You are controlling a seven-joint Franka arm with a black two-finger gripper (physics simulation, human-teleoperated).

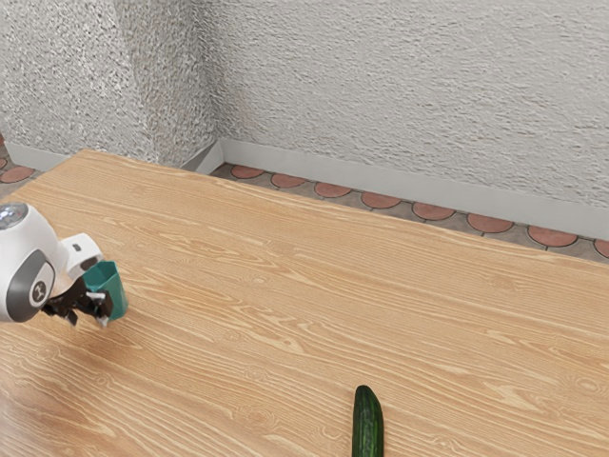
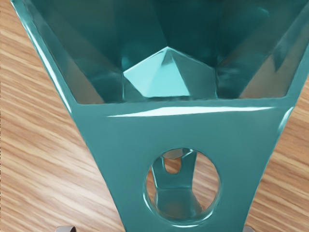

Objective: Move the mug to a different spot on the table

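One teal mug point(image 1: 105, 286) is the whole job here, and it sits way over at the exterior view's left edge, about two thirds of the way down the frame, right up against the gripper point(image 1: 90, 307). Honestly I can't tell if the hand is clamped on it or just parked next to it, and I also can't say for sure whether the base is resting on the table point(image 1: 333, 286) or hanging just above it. From the wrist view the mug point(image 2: 164, 58) is faceted inside, mouth open toward the camera, with a flat slab handle point(image 2: 120, 145) with a round hole through it on the side nearest the hand. My guess on handling: rigid, glossy, so probably a bit slippery, and light since it's empty. I'd pinch across the flat handle slab, because the angled walls flare outward and look like they'd squirt out of a squeeze. Further out, plenty of bare wood stretches toward the frame's middle and right as a new spot. A cucumber point(image 1: 367, 424) lies at the bottom edge, right of centre, well apart from the mug, so just steer clear of it.
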